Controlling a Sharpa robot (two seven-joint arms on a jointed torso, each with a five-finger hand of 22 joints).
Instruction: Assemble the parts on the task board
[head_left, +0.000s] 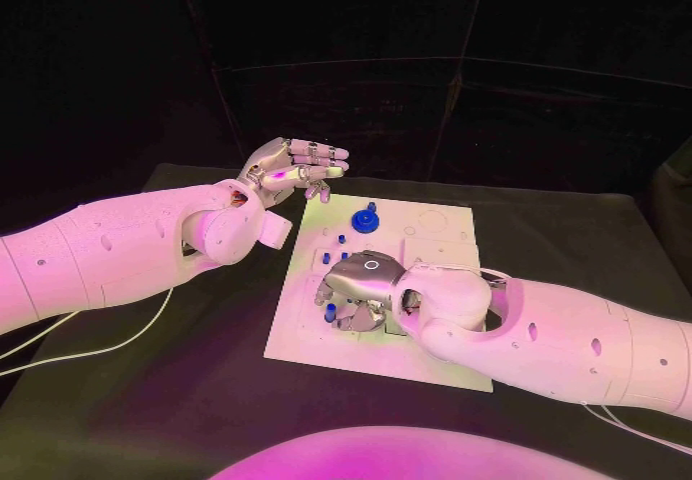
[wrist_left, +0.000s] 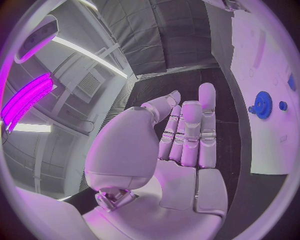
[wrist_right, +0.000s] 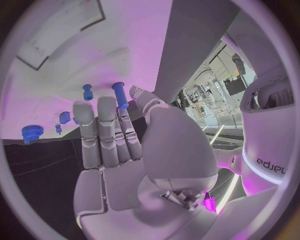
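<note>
The white task board (head_left: 436, 245) lies in the middle of the black table. My right hand (head_left: 364, 288) hovers low over the board's near left part. In the right wrist view its thumb and fingers hold nothing; beyond them stands a long blue peg (wrist_right: 120, 95), which also shows under the hand (head_left: 330, 312). A blue gear (head_left: 366, 219) stands near the board's far left; it also shows in both wrist views (wrist_left: 263, 105) (wrist_right: 31, 132). Small blue pegs (head_left: 342, 239) stand between gear and hand, one of them (wrist_right: 87, 92) beside the long peg. My left hand (head_left: 296, 166) is raised off the board's far left corner, empty, with straight fingers (wrist_left: 190, 132).
A recessed slot (wrist_right: 59, 35) is cut into the board (wrist_right: 106, 55) beyond my right hand. The board's right half (head_left: 447, 300) shows only shallow holes and outlines. Black table (head_left: 188, 380) surrounds the board, with a white cable (head_left: 87, 350) under my left arm.
</note>
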